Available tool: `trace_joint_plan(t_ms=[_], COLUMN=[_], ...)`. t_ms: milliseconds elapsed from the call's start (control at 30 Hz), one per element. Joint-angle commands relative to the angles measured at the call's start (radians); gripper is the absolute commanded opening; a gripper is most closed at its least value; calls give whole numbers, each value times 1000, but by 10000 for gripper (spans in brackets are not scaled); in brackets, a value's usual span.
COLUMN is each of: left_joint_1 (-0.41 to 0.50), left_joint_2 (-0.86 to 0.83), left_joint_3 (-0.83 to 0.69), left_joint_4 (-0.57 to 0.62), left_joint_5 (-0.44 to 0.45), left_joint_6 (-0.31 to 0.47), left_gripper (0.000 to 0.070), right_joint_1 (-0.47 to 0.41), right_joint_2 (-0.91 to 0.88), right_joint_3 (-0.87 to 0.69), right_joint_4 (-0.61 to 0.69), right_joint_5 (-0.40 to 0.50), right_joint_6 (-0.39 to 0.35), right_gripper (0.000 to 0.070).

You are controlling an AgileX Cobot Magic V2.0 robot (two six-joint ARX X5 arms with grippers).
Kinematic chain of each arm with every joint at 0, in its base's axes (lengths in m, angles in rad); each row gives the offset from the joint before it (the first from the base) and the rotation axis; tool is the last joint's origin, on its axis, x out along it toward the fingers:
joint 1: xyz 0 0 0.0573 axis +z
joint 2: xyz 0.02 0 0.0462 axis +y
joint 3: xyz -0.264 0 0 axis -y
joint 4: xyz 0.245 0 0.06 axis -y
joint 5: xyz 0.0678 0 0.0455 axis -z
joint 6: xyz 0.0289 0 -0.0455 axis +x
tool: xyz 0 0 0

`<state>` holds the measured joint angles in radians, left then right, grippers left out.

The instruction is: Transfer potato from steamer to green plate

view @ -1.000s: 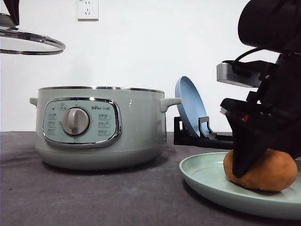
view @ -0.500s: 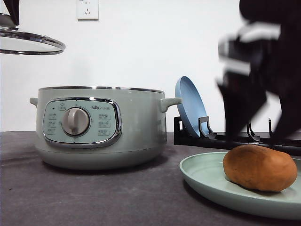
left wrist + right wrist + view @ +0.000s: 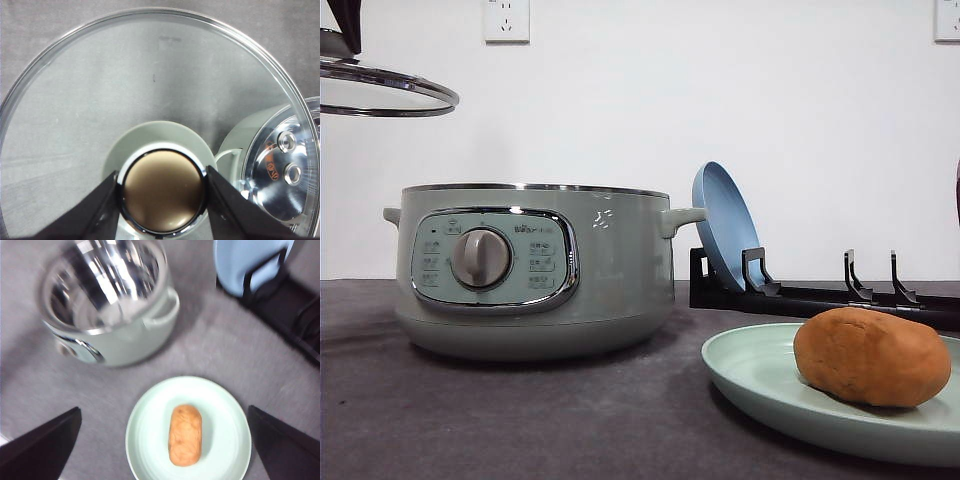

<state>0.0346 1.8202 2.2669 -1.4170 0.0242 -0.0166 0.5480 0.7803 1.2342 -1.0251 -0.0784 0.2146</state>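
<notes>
The orange-brown potato (image 3: 872, 357) (image 3: 185, 435) lies on the green plate (image 3: 750, 375) (image 3: 145, 435), at the table's front right. The sage-green steamer (image 3: 530, 270) (image 3: 120, 347) stands open to the left of the plate, its shiny inside showing in the right wrist view. My right gripper (image 3: 164, 412) hangs open high above the potato, its fingers spread wide and touching nothing. My left gripper (image 3: 162, 190) is shut on the knob (image 3: 162, 192) of the glass lid (image 3: 380, 85) (image 3: 150, 75), holding it in the air up and left of the steamer.
A blue plate (image 3: 723, 225) (image 3: 250, 265) leans in a black rack (image 3: 820, 298) (image 3: 285, 305) behind the green plate, right of the steamer. Bare grey table lies in front of the steamer.
My right gripper let go of the potato, opened, and rose up out of the front view. The potato stays on the green plate. The lid has not moved.
</notes>
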Motion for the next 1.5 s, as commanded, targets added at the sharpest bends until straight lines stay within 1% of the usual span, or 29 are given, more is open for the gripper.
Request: trace_joint_plan(t_ms=[0,167,300,567,700,1033,1167,1300,1467], left_joint_1=[-8,-32,-59,-145,-215,-421,-486,-526,-537], left_joint_2=[-20,-20,-20,-20,-19,-19,-19,-16,2], left_joint_3=[33,33,33,33,31,24,24,24,24], left_joint_4=[-11,-3,-2,-1,3,8,10,17,18], left_joint_5=[2,2,2,2,2,2,2,1,1], left_joint_6=[0,-3,-3,-12,-18,-16,-13,-13,-13], left_gripper=[0,0,0,0,0,0,0,0,0], right_joint_1=[6,6,6,6,6,6,6,6,6], right_joint_2=[-38,-165,-219,-226,-226,-226,-226,-226,-226], right_joint_3=[25,31,31,31,31,30,30,30,30], right_joint_4=[-1,-1,-1,-1,1,15,15,14,14], right_joint_5=[5,32,55,56,57,57,57,56,56], right_joint_6=[8,31,45,48,48,48,48,48,48], right_gripper=[695,695,696,695,695,695,695,695,695])
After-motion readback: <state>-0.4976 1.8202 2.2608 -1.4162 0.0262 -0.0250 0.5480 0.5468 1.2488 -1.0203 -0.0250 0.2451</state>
